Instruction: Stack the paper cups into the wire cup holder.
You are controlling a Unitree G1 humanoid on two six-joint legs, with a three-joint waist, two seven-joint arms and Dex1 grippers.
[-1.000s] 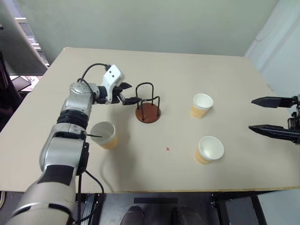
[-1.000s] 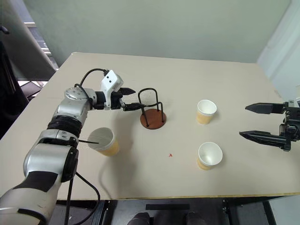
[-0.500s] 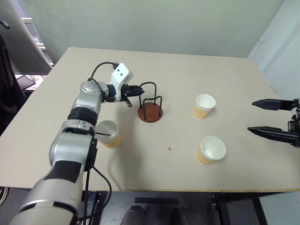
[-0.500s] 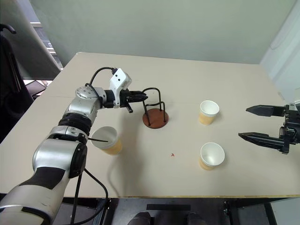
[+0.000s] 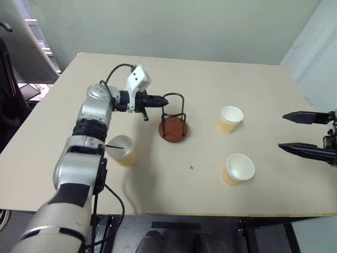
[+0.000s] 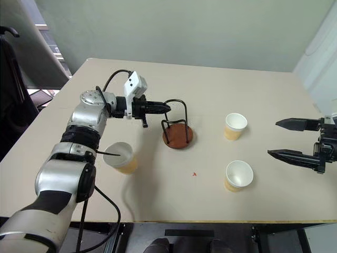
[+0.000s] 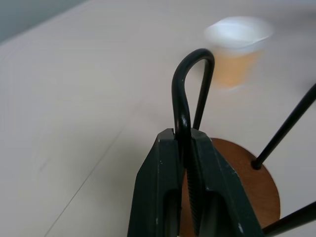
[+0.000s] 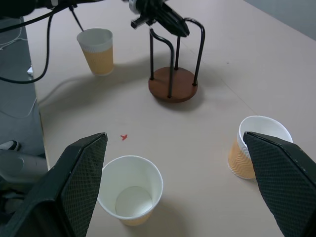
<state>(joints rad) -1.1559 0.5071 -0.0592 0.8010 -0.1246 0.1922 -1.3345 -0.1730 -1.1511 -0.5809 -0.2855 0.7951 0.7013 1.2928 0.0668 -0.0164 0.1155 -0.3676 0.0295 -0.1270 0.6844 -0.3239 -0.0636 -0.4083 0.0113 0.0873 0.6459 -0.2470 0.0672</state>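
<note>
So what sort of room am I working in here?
Probably a lab or office test space: a plain beige table against a bare wall, set with only paper cups and a wire cup holder.

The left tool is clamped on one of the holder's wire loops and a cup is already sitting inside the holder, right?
No cup is inside. The left tool is clamped on the wire cup holder, but its base is bare in the right wrist view; the three paper cups stand on the table.

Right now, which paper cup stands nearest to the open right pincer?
The near paper cup, closest to the table's front edge; the far cup and left cup stand farther away.
</note>
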